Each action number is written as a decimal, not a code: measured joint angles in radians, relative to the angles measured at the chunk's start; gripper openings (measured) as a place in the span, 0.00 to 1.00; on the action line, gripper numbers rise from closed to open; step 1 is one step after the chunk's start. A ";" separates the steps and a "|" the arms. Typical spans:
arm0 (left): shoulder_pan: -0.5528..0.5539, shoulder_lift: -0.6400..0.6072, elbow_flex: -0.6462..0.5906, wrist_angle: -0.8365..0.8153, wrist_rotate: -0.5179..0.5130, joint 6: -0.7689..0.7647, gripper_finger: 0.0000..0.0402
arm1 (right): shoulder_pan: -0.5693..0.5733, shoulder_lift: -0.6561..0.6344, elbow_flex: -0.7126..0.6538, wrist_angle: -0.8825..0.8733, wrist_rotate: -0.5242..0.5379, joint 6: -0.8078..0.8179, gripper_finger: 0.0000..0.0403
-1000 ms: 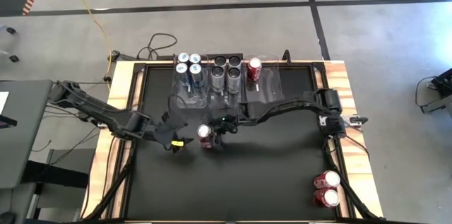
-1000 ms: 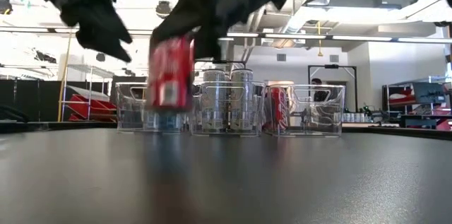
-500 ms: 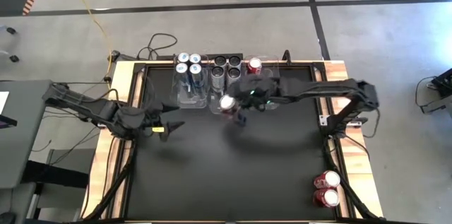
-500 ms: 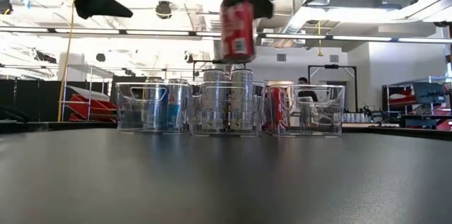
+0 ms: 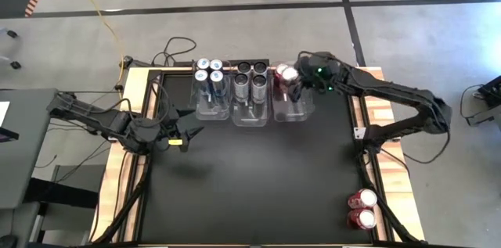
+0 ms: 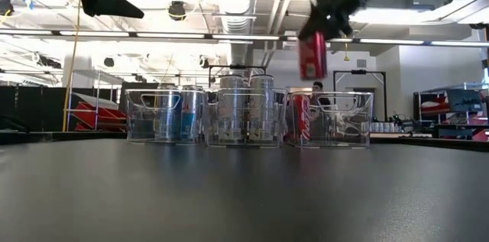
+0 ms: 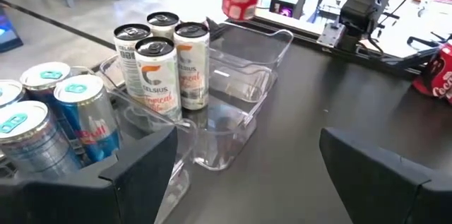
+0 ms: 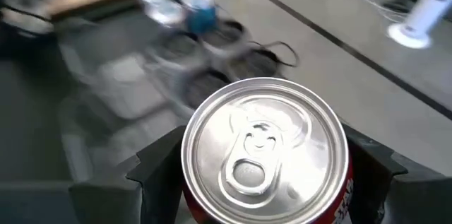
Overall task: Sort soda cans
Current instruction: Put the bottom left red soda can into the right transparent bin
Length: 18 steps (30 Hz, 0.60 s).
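Note:
My right gripper [image 5: 294, 77] is shut on a red soda can [image 6: 312, 55], held in the air above the right clear bin [image 6: 340, 120] at the table's far edge. One red can [image 6: 300, 117] stands in that bin. Several blue-silver cans [image 5: 210, 71] stand in the left bin and several dark-topped white cans [image 5: 250, 76] in the middle bin. Two red cans [image 5: 362, 209] stand at the table's near right corner. My left gripper [image 5: 182, 132] is open and empty, raised over the table's left side. My right gripper pinches the red can's side wall [image 8: 346, 181] between its two fingers [image 8: 159, 166], one on each side of the can just below its silver top [image 8: 265, 150]. The fingers come from above, pointing more sideways than down. The can hangs below them, nearly upright, clear of the bin.
The three clear bins [image 5: 250, 103] stand side by side along the far edge. The left wrist view shows the middle bin's near half [image 7: 233, 104] bare. The wooden table frame [image 5: 376, 84] borders the black mat. A person shows far behind the table [image 6: 318, 89].
My right gripper has carried the red can from low over the table's middle up and toward the far right, to above the right bin. My left gripper has drawn back toward the table's left edge and risen.

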 joint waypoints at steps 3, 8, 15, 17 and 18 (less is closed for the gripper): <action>0.000 0.000 0.000 0.000 -0.002 -0.002 0.85 | -0.089 -0.029 -0.108 0.093 -0.043 -0.050 0.73; 0.001 0.000 0.000 0.000 -0.020 -0.001 0.85 | -0.231 -0.047 -0.218 0.233 -0.153 -0.097 0.74; 0.053 0.000 0.000 0.001 -0.040 0.028 0.85 | -0.355 0.024 -0.326 0.340 -0.234 -0.157 0.74; 0.076 0.000 0.000 0.002 -0.040 0.027 0.85 | -0.382 0.050 -0.343 0.374 -0.282 -0.160 0.74; 0.087 0.000 0.000 0.005 -0.040 0.027 0.85 | -0.392 0.064 -0.350 0.389 -0.300 -0.162 0.74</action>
